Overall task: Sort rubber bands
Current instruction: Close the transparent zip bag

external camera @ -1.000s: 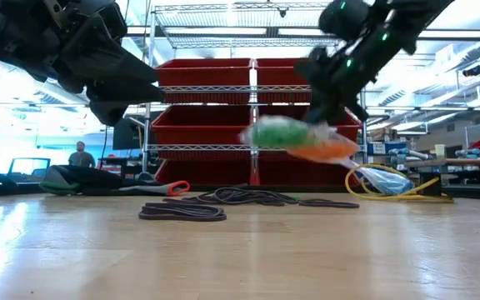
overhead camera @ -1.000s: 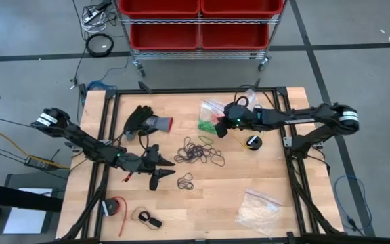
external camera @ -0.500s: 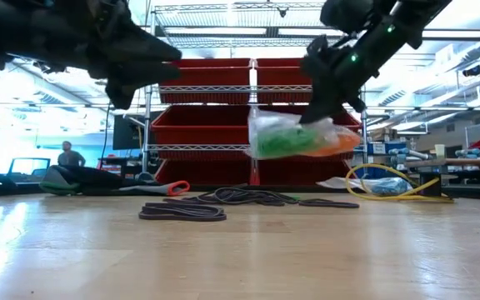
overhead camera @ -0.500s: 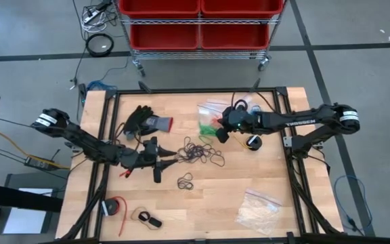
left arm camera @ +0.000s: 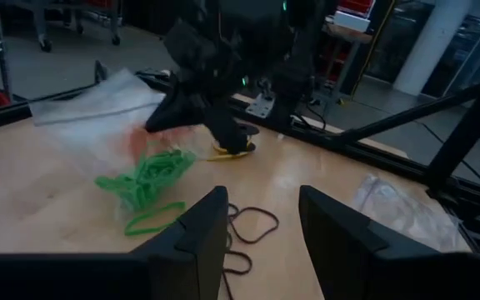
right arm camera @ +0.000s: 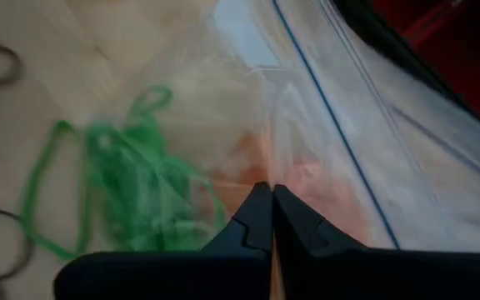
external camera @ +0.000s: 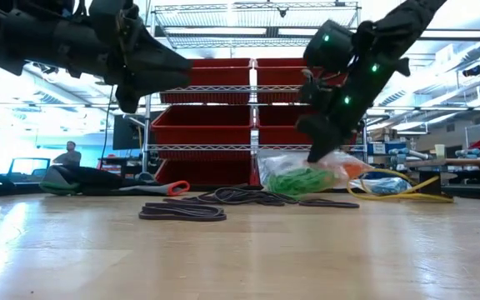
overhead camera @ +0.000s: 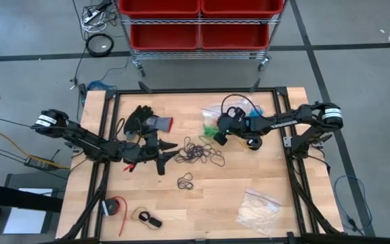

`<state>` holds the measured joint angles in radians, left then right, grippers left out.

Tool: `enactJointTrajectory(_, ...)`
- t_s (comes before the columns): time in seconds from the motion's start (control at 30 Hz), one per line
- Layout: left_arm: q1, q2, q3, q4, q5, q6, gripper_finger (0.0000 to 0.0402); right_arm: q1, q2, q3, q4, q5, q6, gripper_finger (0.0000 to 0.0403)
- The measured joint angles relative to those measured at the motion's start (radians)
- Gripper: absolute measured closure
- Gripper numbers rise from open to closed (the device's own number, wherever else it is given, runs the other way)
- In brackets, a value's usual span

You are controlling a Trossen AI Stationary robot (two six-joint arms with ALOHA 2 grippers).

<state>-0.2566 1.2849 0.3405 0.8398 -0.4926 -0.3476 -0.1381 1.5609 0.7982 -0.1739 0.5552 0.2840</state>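
Observation:
A clear plastic bag (overhead camera: 212, 115) holds green rubber bands (right arm camera: 123, 192) and orange rubber bands (right arm camera: 252, 167). It rests with its underside on the table at the far middle, and my right gripper (overhead camera: 217, 135) is shut on it. One green loop (left arm camera: 152, 218) lies on the wood beside the bag. Black rubber bands (overhead camera: 198, 152) lie loose in the table's middle, with a smaller heap (overhead camera: 185, 181) nearer the front. My left gripper (overhead camera: 169, 157) hovers open and level, just left of the black bands, pointing at them with nothing between its fingers. My right gripper pinches the bag's clear film (right arm camera: 286, 171) between its two fingers, right beside the orange bands. The fingers slant down from the table's right side. The bag sits below them on the table (external camera: 307, 179), with its far part slack.
A black and grey glove (overhead camera: 144, 122) lies at the far left. A clear bag of whitish pieces (overhead camera: 257, 207) lies at the near right. A yellow cable with a black roll (overhead camera: 252, 142) sits under my right arm. Small red and black items (overhead camera: 117, 207) lie at the near left.
My right gripper has come down and rolled, still shut on the bag. The bag hung clear in the air before and now rests on the table. My left gripper has swung toward the far edge and the black bands, tipping up to level, and has stayed open.

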Motion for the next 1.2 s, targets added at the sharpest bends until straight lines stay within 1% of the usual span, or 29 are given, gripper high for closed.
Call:
enactJointTrajectory(0.1,0.014,0.0,0.0,0.001,0.0,0.001,0.0243,0.008,0.045,0.0,0.0,0.037,0.0,0.0402)
enactJointTrajectory(0.23,0.034,0.0,0.0,0.002,0.0,-0.001,0.0243,0.015,0.088,0.0,0.019,0.036,0.0,0.0403)
enactJointTrajectory(0.47,0.052,0.0,0.0,0.004,0.0,-0.031,0.0243,0.018,0.086,0.0,0.027,0.027,0.0,0.0403)
enactJointTrajectory(0.6,0.056,0.0,0.0,0.003,0.0,-0.057,0.0243,0.018,0.086,0.0,0.024,-0.021,-0.002,0.0397)
enactJointTrajectory(0.7,0.056,0.0,0.0,0.003,0.0,-0.058,0.0243,0.018,0.086,0.0,0.024,-0.057,0.002,0.0384)
enactJointTrajectory(0.8,0.056,0.0,0.0,0.0,0.0,-0.079,0.0243,0.027,0.086,0.0,0.025,-0.063,0.003,0.0368)
enactJointTrajectory(1.1,0.056,0.0,0.0,-0.005,-0.001,-0.084,0.0243,0.047,0.086,0.0,0.076,-0.003,-0.002,0.0312)
enactJointTrajectory(1.2,0.059,0.0,0.0,-0.024,0.0,-0.079,0.0243,0.056,0.086,0.0,0.105,0.0,-0.007,0.0297)
